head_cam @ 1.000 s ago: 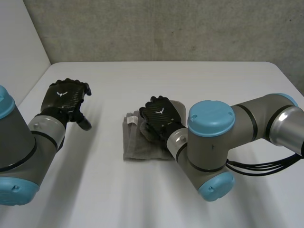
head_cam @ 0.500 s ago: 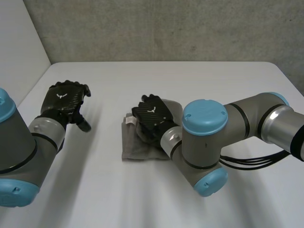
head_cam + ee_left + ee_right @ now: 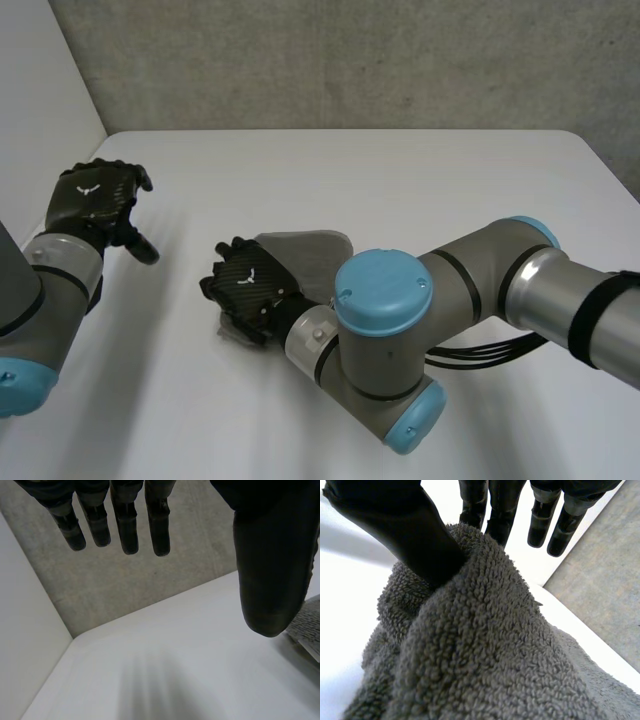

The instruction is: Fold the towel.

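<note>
My right hand (image 3: 245, 288) pinches a bunched edge of the towel (image 3: 305, 250) on the table (image 3: 420, 190), I think to fold it over. My left hand (image 3: 92, 198) hangs open, well clear of the towel.

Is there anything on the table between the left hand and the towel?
No. In the head view the stretch of white table between the left hand and the towel is bare; the right hand pinches the towel's end on that side.

White table (image 3: 420, 170) against a grey concrete wall (image 3: 350, 60); seemingly a white panel (image 3: 40, 90) at left.
</note>
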Tool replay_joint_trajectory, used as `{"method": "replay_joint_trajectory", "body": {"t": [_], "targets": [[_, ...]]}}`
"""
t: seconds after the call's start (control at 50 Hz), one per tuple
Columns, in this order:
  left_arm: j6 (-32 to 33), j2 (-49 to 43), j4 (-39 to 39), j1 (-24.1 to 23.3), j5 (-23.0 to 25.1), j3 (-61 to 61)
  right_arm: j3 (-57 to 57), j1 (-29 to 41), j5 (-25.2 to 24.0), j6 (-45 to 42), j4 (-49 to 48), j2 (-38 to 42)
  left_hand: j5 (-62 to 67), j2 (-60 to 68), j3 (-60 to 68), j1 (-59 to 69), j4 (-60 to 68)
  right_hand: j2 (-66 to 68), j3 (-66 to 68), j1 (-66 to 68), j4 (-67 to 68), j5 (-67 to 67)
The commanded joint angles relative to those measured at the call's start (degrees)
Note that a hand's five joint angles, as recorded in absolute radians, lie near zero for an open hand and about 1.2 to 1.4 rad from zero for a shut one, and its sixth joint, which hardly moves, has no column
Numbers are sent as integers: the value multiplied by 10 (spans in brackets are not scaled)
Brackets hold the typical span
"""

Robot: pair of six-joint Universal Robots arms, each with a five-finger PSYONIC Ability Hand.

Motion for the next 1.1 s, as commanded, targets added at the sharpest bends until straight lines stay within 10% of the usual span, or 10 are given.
{"method": "replay_joint_trajectory", "body": {"t": [0.02, 0.18, 0.26, 0.3, 0.7, 0.96, 1.1], "targets": [[-10, 5, 0, 12, 0, 0, -31, 1, 2, -2, -12, 22, -8, -27, -27, -36, -31, 74, -26, 76, -43, 51], [-10, 5, 0, 11, 1, -3, -52, 19, -15, -3, -9, 55, -8, -27, -27, -36, -31, 43, -26, 45, -43, 20], [-10, 5, 0, 11, 1, -5, -36, 25, -15, -2, 19, 38, -8, -27, -27, -36, -31, -549, -26, -547, -43, -572], [-10, 5, 0, 11, 2, -5, -27, 22, -13, 0, 28, 23, -8, -27, -27, -36, -31, -626, -26, -624, -43, -649], [-7, 20, -1, -21, 29, 11, 173, -102, -7, 163, 61, -224, -48, -67, -27, -76, -31, -626, -26, -624, -43, -649], [-12, -83, -32, -70, 210, 85, 126, -170, -7, 327, 66, -131, -74, -93, -27, -102, -31, -626, -26, -624, -43, -649], [-7, -152, -81, -62, 216, 126, 90, -168, -6, 375, 79, -68, -74, -93, -27, -102, -31, -626, -26, -624, -43, -649]]}}
